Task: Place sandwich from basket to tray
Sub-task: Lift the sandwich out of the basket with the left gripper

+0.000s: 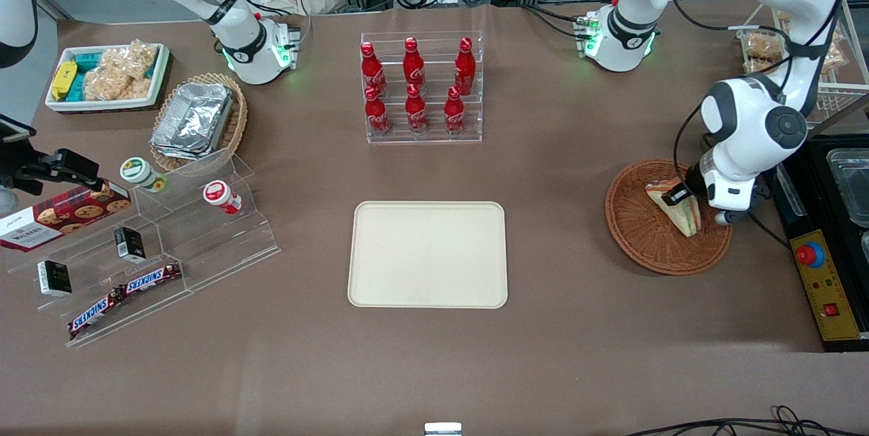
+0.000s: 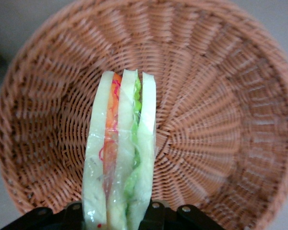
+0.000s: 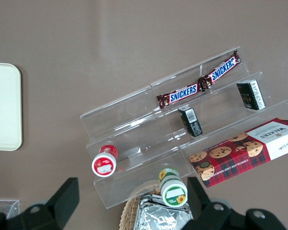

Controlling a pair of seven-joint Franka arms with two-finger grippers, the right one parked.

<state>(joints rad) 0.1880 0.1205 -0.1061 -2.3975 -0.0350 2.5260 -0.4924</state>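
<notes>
Sandwich [image 1: 672,204]: triangular wedge, pale bread w/ orange and green filling layers, clear wrap. Stands on edge in basket [image 1: 641,232], layers upright, one end between gripper [image 1: 674,195] jaws, closed on it.

Basket: round, shallow, reddish-brown wicker, on worktop toward working arm's end.

Tray [image 1: 428,254]: flat cream rect., rounded corners, low rim, mid-worktop, well apart from basket.

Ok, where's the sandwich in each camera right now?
Front view: sandwich in the basket, at the gripper, toward the working arm's end.
Left wrist view: sandwich standing on edge over the basket.
Right wrist view: not in it.
Shared landmark: the basket.
</notes>
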